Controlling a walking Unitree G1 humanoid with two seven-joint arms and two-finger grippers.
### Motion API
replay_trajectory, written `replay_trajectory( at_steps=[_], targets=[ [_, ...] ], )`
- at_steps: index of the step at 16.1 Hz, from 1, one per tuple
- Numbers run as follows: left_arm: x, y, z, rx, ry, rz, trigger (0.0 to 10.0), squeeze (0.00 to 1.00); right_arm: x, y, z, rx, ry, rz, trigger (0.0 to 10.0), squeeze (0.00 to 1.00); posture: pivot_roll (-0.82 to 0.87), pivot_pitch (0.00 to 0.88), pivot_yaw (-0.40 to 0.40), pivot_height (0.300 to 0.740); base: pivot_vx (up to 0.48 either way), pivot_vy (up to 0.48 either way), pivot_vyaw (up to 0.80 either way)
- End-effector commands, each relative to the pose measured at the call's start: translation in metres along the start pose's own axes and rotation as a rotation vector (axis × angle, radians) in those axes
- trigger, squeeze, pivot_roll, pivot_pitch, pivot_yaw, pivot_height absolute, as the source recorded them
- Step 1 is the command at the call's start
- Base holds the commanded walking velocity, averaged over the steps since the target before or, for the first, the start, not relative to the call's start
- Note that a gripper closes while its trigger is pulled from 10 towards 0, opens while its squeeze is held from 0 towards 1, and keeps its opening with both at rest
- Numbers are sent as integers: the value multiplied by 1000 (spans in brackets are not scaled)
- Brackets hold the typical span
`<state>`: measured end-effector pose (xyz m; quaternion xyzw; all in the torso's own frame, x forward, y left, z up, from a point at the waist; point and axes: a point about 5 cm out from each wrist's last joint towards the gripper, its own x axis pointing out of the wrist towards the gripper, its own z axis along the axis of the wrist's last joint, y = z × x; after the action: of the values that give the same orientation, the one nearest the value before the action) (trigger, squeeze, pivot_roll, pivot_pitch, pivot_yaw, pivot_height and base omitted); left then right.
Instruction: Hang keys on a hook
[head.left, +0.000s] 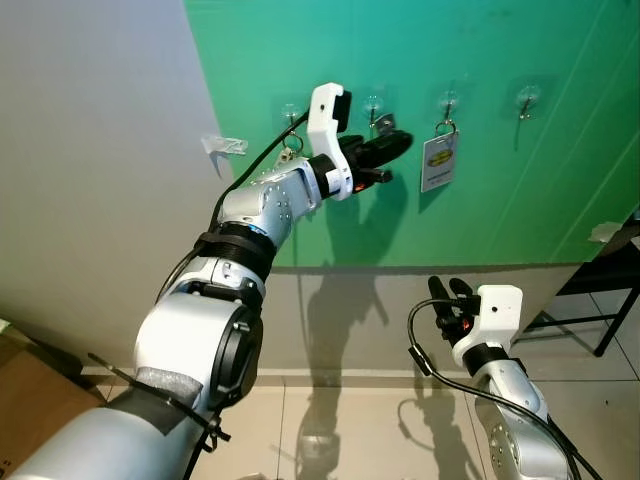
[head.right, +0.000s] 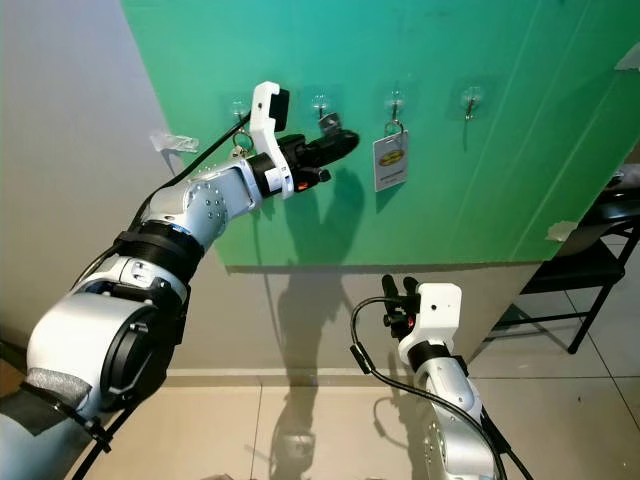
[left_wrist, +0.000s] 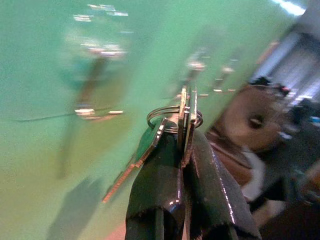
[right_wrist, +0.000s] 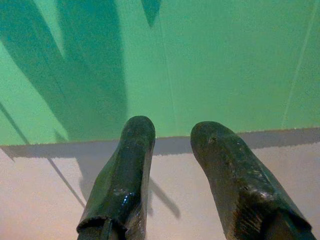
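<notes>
A green board (head.left: 480, 190) on the wall carries a row of clear hooks. My left gripper (head.left: 397, 143) is raised to it, just below and right of the second hook (head.left: 373, 103). It is shut on a bunch of keys (left_wrist: 186, 120) on a metal ring, which stick out past the fingertips close to the board. The keys' grey top (head.left: 384, 122) shows beside that hook. A white tag (head.left: 438, 160) hangs from the third hook (head.left: 448, 100). The fourth hook (head.left: 526, 98) is bare. My right gripper (head.left: 450, 291) is held low before the wall, open, with nothing between its fingers (right_wrist: 127, 160).
A small ring (head.left: 291, 142) hangs at the first hook (head.left: 290, 110), partly behind my left arm. A piece of clear tape (head.left: 222, 146) sticks to the grey wall. A black frame (head.left: 600, 290) stands at the right, and a cardboard box (head.left: 30, 395) at the lower left.
</notes>
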<state>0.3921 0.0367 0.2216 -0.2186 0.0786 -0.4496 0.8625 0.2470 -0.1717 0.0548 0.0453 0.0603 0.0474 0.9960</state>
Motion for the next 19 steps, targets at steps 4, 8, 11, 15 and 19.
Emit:
replay_trajectory(
  at_steps=[4,8,11,15,19],
  targets=[
    [-5,10,14,13,-47,87,0,0,-4,2,-4,-3,16,4,10000,0,-243,0,78,740,0,0,0],
    [-6,17,3,-74,-32,141,0,0,-5,4,-5,2,27,15,10000,0,-243,5,77,740,0,0,0],
    [-7,19,-11,-95,32,155,0,0,-5,5,-6,8,33,19,10000,0,-243,5,77,740,0,0,0],
    [-11,23,-25,-98,102,172,0,0,-6,5,-8,12,42,24,10000,0,-242,8,76,740,0,0,0],
    [-20,37,-42,412,287,301,0,0,-6,6,-9,12,55,33,10000,0,-238,9,73,740,0,0,0]
  ],
)
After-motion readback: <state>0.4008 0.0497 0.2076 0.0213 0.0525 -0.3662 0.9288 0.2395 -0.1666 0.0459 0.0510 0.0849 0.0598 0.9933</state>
